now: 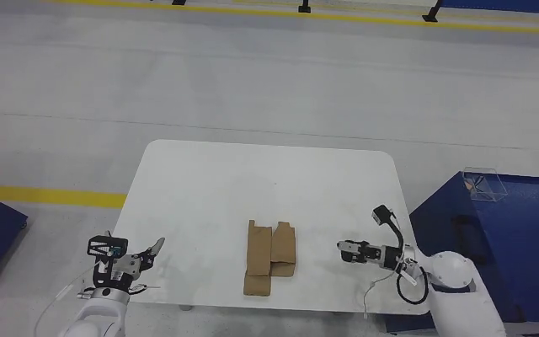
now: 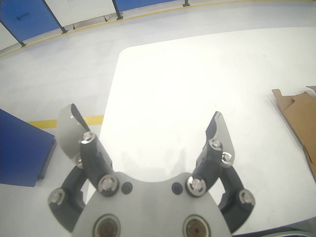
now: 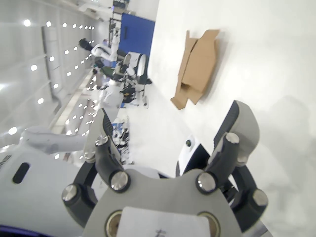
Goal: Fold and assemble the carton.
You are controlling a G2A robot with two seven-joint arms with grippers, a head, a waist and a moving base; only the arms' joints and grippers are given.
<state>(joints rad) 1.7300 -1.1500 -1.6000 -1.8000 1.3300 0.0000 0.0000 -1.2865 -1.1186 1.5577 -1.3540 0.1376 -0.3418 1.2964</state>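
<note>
Flattened brown cardboard carton [image 1: 261, 253] lies on the white rounded counter [image 1: 253, 177] near the robot's edge, between the arms. Left pincer [image 2: 145, 110] and right pincer [image 3: 170, 109] hover open, well apart from it.

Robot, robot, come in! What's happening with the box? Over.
Left gripper open, holding nothing. Right gripper open, holding nothing. Flat brown cardboard carton lies on the white table between them, untouched, not yet folded.
</note>
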